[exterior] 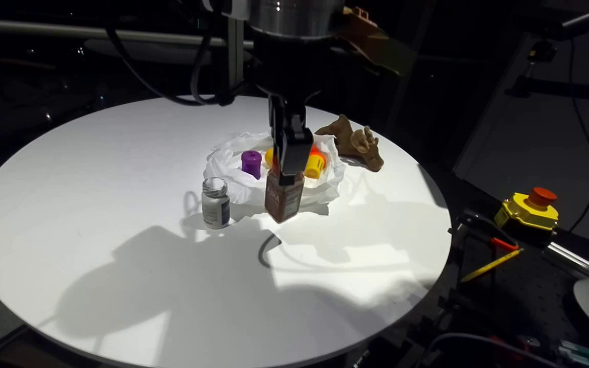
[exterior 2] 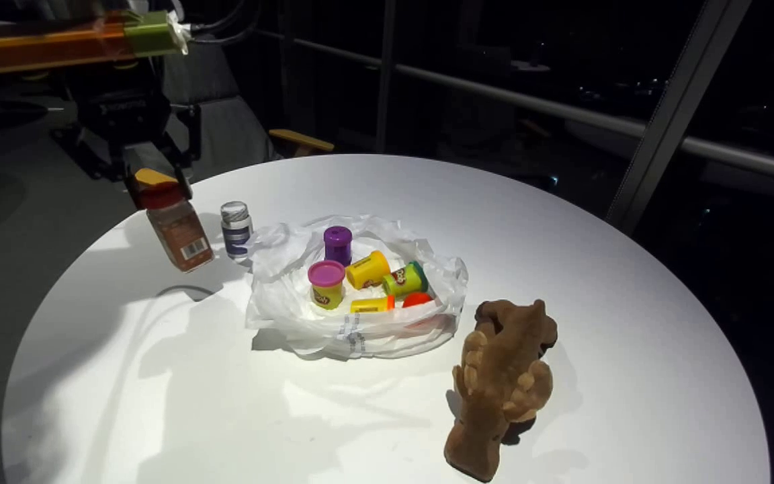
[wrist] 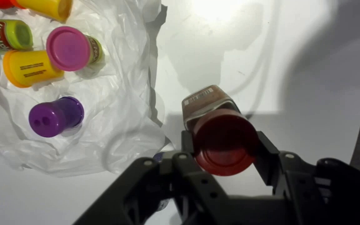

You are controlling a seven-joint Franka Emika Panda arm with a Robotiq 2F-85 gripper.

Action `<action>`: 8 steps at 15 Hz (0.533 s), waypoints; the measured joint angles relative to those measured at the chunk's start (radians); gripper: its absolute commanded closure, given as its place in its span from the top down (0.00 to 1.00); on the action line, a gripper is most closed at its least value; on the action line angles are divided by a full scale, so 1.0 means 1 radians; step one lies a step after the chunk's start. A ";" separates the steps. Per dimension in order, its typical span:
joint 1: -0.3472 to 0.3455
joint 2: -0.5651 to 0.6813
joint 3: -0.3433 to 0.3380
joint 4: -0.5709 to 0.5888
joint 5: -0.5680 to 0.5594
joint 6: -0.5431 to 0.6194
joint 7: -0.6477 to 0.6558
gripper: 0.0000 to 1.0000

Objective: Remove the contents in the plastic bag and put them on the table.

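The white plastic bag (exterior: pixel 230 190) lies open on the round table in both exterior views (exterior 2: pixel 306 339) and the wrist view (wrist: pixel 127 103). In it are a purple container (exterior 2: pixel 338 246), a pink-lidded tub (exterior 2: pixel 326 288), a yellow tub (exterior 2: pixel 368 270), a green tub (exterior 2: pixel 406 280), an orange-lidded yellow tub (exterior 2: pixel 372 305) and a red-orange piece (exterior 2: pixel 418 300). My gripper (wrist: pixel 225 140) is shut on the red lid of a spice jar (exterior 2: pixel 184 236). The jar hangs tilted above the table, beside the bag. A white bottle (exterior: pixel 216 205) stands upright beside the bag, mostly hidden by the gripper in the wrist view.
A brown plush animal (exterior 2: pixel 504 383) lies on the table near the bag, also in an exterior view (exterior: pixel 353 143). The round white table's edge (exterior 2: pixel 716 323) curves around. A yellow and red emergency stop (exterior: pixel 529 209) sits off the table.
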 measured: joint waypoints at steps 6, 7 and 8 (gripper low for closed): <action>0.008 0.104 -0.025 -0.043 -0.216 0.209 0.117 0.24; 0.008 0.123 -0.033 -0.043 -0.228 0.235 0.123 0.24; 0.008 0.127 -0.040 -0.041 -0.233 0.256 0.123 0.24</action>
